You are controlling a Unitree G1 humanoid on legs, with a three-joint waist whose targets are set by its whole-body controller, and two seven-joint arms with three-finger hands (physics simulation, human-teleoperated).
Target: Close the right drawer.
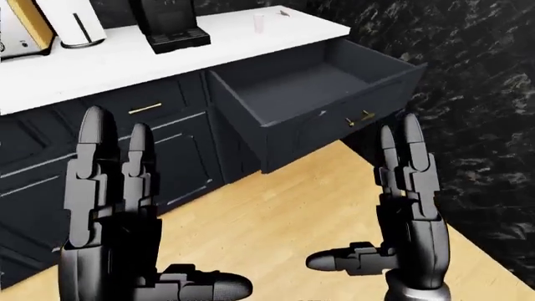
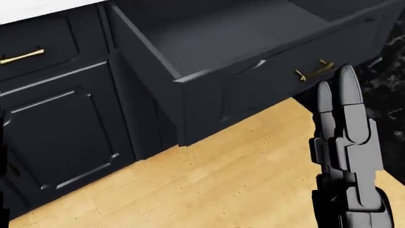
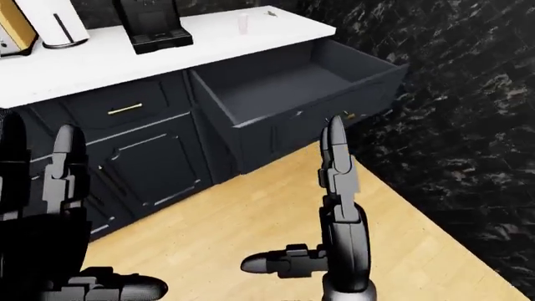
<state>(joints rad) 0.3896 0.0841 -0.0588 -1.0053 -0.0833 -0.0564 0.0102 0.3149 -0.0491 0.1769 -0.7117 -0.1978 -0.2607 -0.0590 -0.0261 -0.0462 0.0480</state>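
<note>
**Two open hands raised short of the pulled-out drawer**

Both hands are up with fingers straight and thumbs stuck out sideways, holding nothing. The left hand [image 1: 113, 207] stands at the lower left of the left-eye view, over the dark cabinet doors [image 1: 180, 157]. The right hand [image 1: 406, 213] stands at the lower right, its fingertips [image 2: 347, 78] just right of the brass handle [image 2: 313, 71] in the head view; contact cannot be told. The right drawer [image 1: 309, 94] is pulled far out under the white counter [image 1: 108, 63], its inside bare. A coffee machine [image 1: 167, 22] and small cup [image 1: 260, 22] sit on the counter. Wooden floor [image 1: 276, 219] lies below.
</note>
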